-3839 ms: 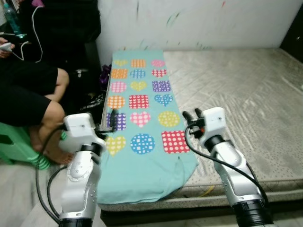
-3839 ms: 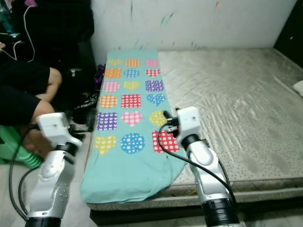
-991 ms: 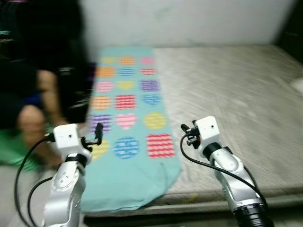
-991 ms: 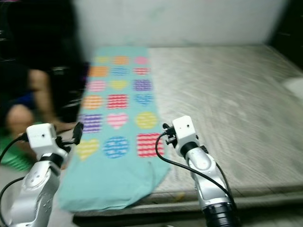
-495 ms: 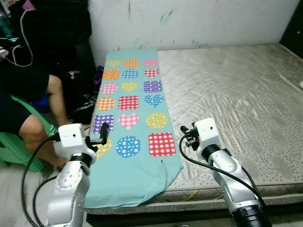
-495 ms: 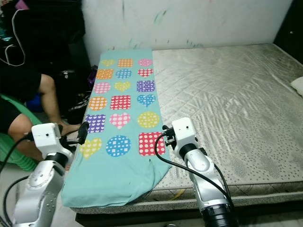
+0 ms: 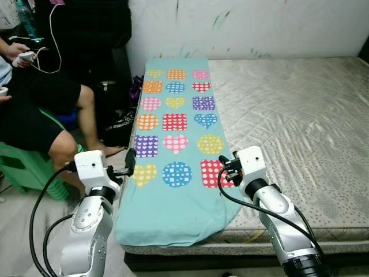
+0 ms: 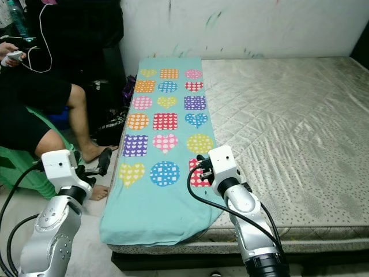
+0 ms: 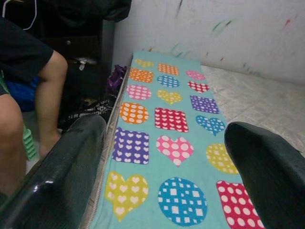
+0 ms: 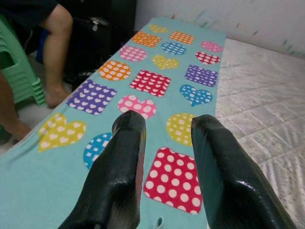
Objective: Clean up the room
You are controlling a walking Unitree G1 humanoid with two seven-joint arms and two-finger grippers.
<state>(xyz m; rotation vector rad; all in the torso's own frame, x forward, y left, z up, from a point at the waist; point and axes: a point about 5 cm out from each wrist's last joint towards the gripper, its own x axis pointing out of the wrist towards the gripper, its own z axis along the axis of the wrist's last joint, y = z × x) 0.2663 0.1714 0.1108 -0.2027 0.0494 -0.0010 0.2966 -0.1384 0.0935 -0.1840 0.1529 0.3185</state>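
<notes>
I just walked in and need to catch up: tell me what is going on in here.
The robot stands at the foot of a bare mattress, both arms raised over a teal towel printed with coloured hearts, circles and squares, laid along the mattress's left side. The left gripper is open at the towel's left edge; the right gripper hangs over a red dotted square near its right edge, fingers slightly apart. Neither holds anything. A person sits on a green stool to the left.

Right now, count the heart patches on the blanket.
6 on the blanket: yellow, red, yellow, blue, pink, yellow. The hanging end may hide more.
</notes>
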